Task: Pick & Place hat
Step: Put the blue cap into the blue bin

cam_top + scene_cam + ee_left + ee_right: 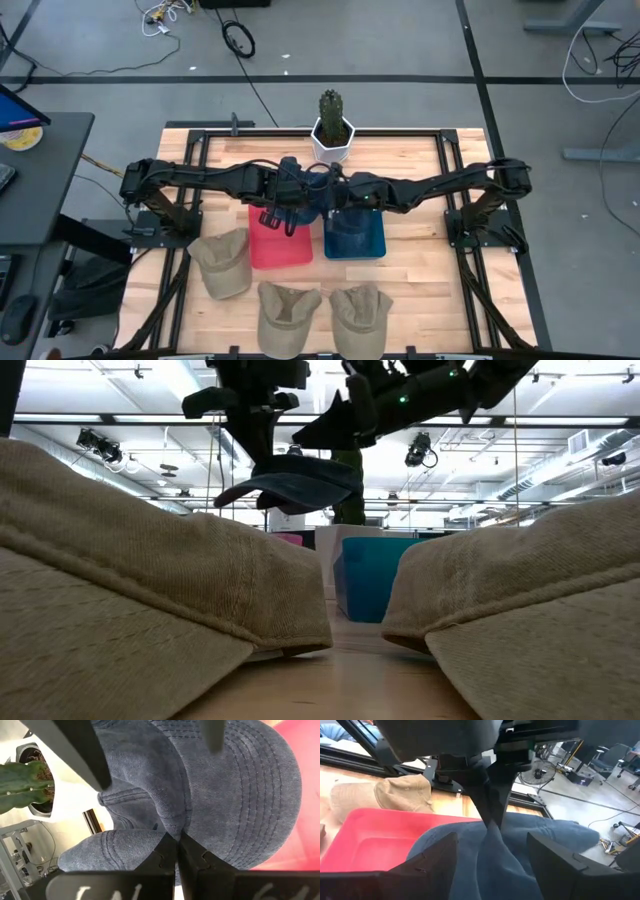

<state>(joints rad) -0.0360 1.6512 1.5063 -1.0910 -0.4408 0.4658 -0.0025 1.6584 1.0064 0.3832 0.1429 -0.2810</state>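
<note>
Above the red bin (280, 245), your left gripper (177, 840) pinches the blue hat (225, 795), jaws closed on fabric; right gripper (490, 850) straddles it, jaws open.

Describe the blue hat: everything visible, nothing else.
The blue hat is a denim-look baseball cap with a stitched, panelled crown and a curved brim with rows of stitching. It hangs in the air above the table, over the inner edges of the red bin and the blue bin, brim roughly level in the low view. The left gripper is shut on a pinched fold of its fabric. The right gripper straddles the crown with open fingers, not yet clamped.
</note>
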